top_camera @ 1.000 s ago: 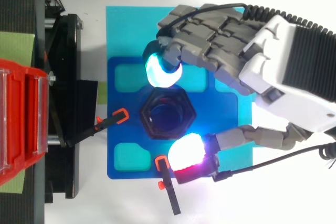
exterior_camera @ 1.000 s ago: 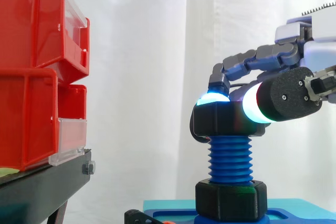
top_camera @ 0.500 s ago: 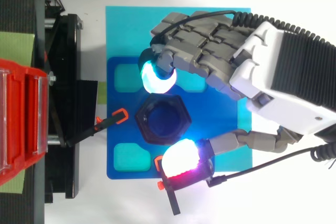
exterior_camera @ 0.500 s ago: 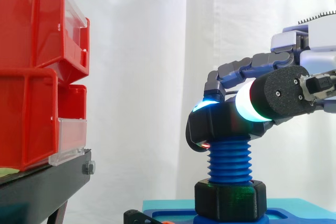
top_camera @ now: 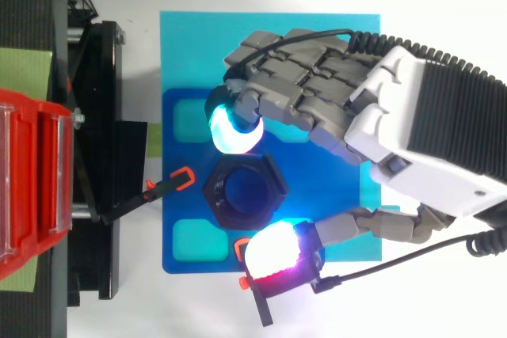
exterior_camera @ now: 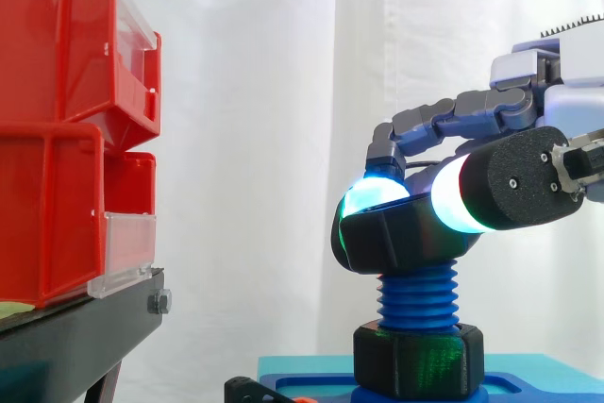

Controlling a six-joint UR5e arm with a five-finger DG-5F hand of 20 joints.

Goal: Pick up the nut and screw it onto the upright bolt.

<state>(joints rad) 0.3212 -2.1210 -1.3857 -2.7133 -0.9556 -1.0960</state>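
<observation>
While the glowing pads keep their pinch, the black hexagonal nut (exterior_camera: pixel 396 238) has slid lower on the upright blue threaded bolt (exterior_camera: pixel 415 297): fewer thread ridges show under it than a second ago. But look at the side view, it now sits cocked, no longer level as it was. From above, the nut's rim (top_camera: pixel 215 195) has drifted toward the black stand (exterior_camera: pixel 75 337), and the hand (top_camera: pixel 412 132) has gone with it. My read: the turn is biting, yet that tilt hints at cross-threading, so the nut may need squaring up before more twisting.

The hand is clamped on the nut. A cyan-green fingertip (top_camera: pixel 234 128) presses one flat and the white-magenta thumb pad (top_camera: pixel 276 252) presses the opposite one, with the other fingers curled above.

Around it: a second black nut (exterior_camera: pixel 418 361) sits at the bolt's foot, well below the worked one, on a dark blue fixture (top_camera: pixel 178 219) over a light blue plate (top_camera: pixel 269 37). Two black clamps with orange tips (top_camera: pixel 170 184) lie just beside the bolt. The near one, close under the thumb pad, looks like the likeliest snag on a wider sweep. Red plastic bins (exterior_camera: pixel 57 139) stand well apart, with the white curtain (exterior_camera: pixel 245 139) behind.
</observation>
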